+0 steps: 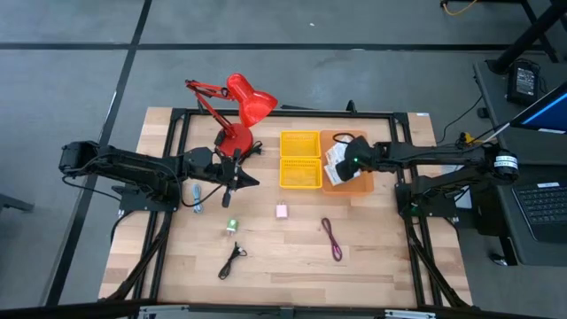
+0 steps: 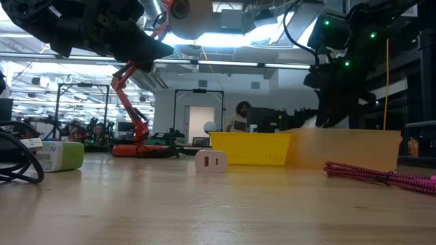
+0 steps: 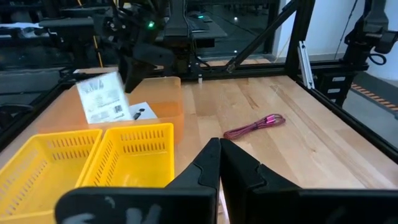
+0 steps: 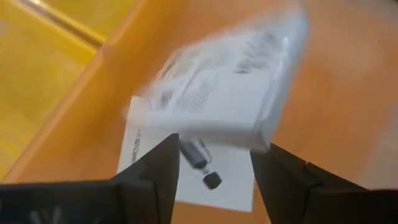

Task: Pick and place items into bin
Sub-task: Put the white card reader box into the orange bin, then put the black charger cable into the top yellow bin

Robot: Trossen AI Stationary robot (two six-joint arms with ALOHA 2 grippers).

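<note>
While over bin [image 1: 350, 182], right fingers [image 4: 158, 168] parted.

Table [image 1: 372, 257]: pale wood planks, smooth, low sheen. Yellow bins [image 1: 300, 160]: perforated plastic, matt. Orange bin [image 3: 163, 109]: translucent plastic, smooth. Packet [image 4: 217, 93]: clear glossy film over white printed paper. Maroon cord [image 3: 255, 126]: braided, cloth-like sleeve. Lamp [image 1: 239, 111]: glossy red finish. Left gripper [image 3: 221, 163] fingers: matt black, plastic-looking. Table frame [image 1: 266, 112]: black metal, matt.

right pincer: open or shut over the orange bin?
Open. Right pincer fingers stand apart above the orange bin; a white packet is blurred mid-air beyond them.
</note>
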